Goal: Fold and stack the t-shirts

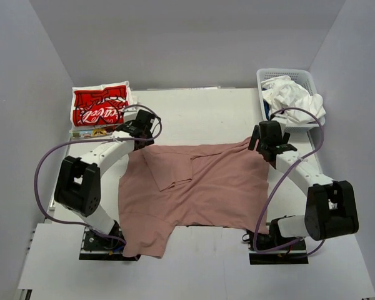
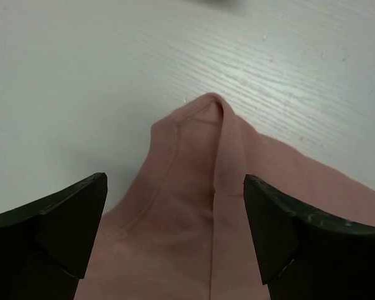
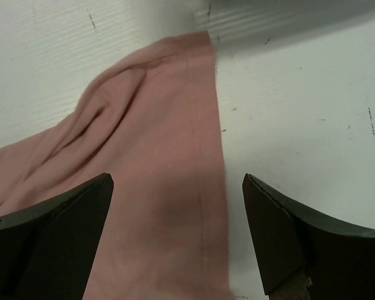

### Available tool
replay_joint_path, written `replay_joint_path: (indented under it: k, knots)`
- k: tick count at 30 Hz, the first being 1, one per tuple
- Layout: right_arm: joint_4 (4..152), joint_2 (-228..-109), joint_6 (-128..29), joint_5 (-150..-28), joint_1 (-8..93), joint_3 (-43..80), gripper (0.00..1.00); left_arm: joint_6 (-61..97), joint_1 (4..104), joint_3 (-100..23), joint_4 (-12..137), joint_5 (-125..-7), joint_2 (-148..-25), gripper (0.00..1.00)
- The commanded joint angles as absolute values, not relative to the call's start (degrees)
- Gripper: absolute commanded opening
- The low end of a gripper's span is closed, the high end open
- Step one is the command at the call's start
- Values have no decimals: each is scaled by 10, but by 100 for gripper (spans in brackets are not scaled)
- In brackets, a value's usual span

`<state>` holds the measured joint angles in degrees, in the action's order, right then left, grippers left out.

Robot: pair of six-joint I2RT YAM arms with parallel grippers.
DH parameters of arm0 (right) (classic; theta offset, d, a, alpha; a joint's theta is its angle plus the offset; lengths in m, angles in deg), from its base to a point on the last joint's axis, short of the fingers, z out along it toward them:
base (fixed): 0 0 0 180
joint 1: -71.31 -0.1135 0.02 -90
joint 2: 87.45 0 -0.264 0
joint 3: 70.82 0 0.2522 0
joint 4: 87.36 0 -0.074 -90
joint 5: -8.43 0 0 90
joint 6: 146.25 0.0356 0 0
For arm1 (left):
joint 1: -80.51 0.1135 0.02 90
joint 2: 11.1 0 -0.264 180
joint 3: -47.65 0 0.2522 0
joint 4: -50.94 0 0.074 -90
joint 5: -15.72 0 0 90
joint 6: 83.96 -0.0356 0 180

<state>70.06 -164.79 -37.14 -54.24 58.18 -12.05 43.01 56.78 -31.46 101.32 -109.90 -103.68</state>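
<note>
**Overhead view.** A dusty pink short-sleeved cloth t-shirt (image 1: 200, 187) lies spread flat across the middle of the white table (image 1: 200, 106). One flap is folded over onto its upper left part, and its near left corner reaches down beside the left arm's base. A red t-shirt with white script lettering (image 1: 100, 107) sits folded at the far left of the table, apart from the pink one. A white plastic mesh basket (image 1: 286, 76) stands at the far right corner and holds crumpled white cloth (image 1: 295, 101), probably further shirts, though no outline can be made out. The left gripper (image 1: 140, 127) is at the pink shirt's far left corner, and the right gripper (image 1: 270, 142) is at its far right corner.

**Left wrist view.** The black fingers (image 2: 56, 225) stand wide apart on either side of a peaked, hemmed corner of the pink cloth, and nothing is clamped between them.

**Right wrist view.** The fingers (image 3: 287, 237) are likewise spread. The pink shirt's straight stitched edge runs between them, with bare table towards the right-hand finger. The right-hand fingertip is clear of the cloth, but whether the left-hand one touches it cannot be told.
</note>
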Motion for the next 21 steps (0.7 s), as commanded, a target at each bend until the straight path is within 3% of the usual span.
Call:
replay_joint_path:
  k: [1, 5, 7, 8, 12, 15, 21]
  knots:
    - [755, -1631, -354, -543, 582, -79, 90, 430, 577, -352, 993, -1088, -987, 100]
    - [734, -1613, -348, -613, 581, -92, 90, 385, 577, -341, 988, -1016, -963, 100]
    - [728, -1593, -330, -641, 580, -113, 90, 351, 568, -323, 980, -902, -936, 100]
    - [730, -1588, -325, -655, 582, -127, 90, 333, 562, -292, 970, -791, -926, 100]
    - [733, -1561, -302, -669, 583, -162, 90, 333, 549, -191, 906, -596, -884, 100]
    - [751, -1551, -293, -702, 584, -195, 90, 333, 527, -137, 883, -560, -884, 100]
    - [754, -1577, -288, -748, 586, -229, 90, 326, 455, -173, 910, -592, -986, 89]
